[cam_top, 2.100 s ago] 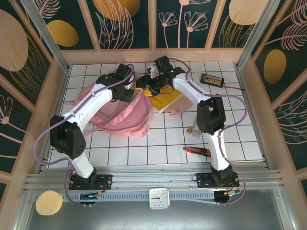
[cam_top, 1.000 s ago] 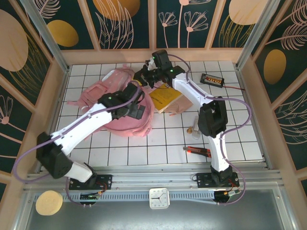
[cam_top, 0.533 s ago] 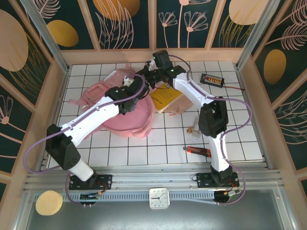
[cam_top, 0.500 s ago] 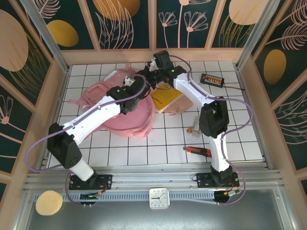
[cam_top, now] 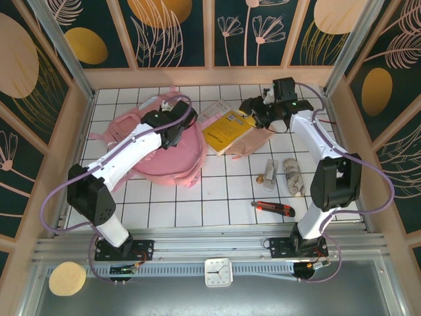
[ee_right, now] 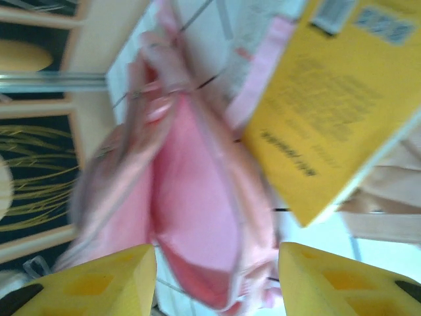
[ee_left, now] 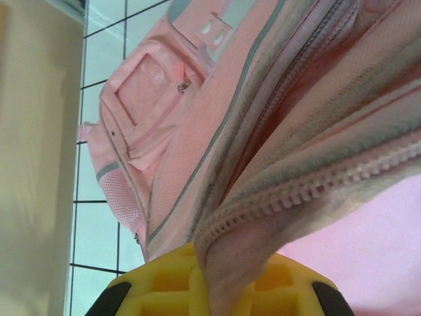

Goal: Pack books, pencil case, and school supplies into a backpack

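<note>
The pink backpack (cam_top: 164, 158) lies at the left of the tiled table, its mouth facing the right wrist camera (ee_right: 191, 217). My left gripper (cam_top: 179, 124) is shut on the backpack's zipper rim, and the fabric is pinched between the yellow fingers (ee_left: 227, 289). The yellow book (cam_top: 227, 128) lies just right of the backpack, on top of the pale-pink pencil case (cam_top: 255, 141). A flat white printed item (cam_top: 214, 109) lies at the book's far-left edge. Clear and silvery pieces (cam_top: 291, 174) lie further right. My right gripper (cam_top: 253, 112) hovers open over the book's right end with nothing in it (ee_right: 217, 283).
A red and black utility knife (cam_top: 273, 208) lies on the near tiles right of centre. Wooden walls close the table on three sides, and a metal rail runs along its near edge. Bare tiles stretch between the backpack and the rail.
My right gripper left the backpack's mouth and pulled back to the right over the book. My left gripper moved to the backpack's zipper rim and shut on it.
</note>
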Controlling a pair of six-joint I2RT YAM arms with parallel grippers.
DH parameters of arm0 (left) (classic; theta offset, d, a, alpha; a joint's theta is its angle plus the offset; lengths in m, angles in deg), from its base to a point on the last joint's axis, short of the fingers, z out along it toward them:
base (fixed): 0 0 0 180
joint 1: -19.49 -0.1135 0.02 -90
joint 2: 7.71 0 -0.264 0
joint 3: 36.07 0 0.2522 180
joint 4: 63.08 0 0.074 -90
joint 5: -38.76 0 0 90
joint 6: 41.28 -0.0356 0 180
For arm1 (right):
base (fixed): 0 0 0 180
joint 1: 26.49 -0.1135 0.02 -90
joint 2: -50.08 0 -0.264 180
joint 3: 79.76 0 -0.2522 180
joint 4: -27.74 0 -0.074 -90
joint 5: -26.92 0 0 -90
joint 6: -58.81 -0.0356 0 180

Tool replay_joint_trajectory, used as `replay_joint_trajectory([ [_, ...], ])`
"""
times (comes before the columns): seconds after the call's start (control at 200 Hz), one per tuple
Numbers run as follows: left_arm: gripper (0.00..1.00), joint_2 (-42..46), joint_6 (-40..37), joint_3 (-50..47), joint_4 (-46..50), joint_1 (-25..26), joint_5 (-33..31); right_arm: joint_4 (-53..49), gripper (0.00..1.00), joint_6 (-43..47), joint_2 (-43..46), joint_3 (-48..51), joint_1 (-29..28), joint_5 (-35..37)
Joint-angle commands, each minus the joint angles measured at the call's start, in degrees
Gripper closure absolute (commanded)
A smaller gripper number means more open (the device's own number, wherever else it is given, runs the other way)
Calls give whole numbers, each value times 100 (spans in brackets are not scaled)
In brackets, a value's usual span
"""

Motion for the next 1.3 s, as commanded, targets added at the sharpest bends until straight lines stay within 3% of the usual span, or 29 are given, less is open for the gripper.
replay_joint_trajectory([
  [0.0,100,292,18,442,224,-34,-24,-256,47,419,-238,-21,-81,-24],
  [0.28,100,-199,-161,737,-76,-51,25,1038,47,-927,-182,1066,-833,-172],
  [0.475,100,-831,-609,1547,-61,-77,-81,1592,40,-1932,-26,1693,-1406,314],
  [0.62,100,-802,-727,1480,-89,-103,-100,2146,39,-2740,87,2304,-1521,617],
  [1.296,100,498,-668,-20,-9,-289,-359,2605,44,-3339,-957,1853,-1828,2049],
])
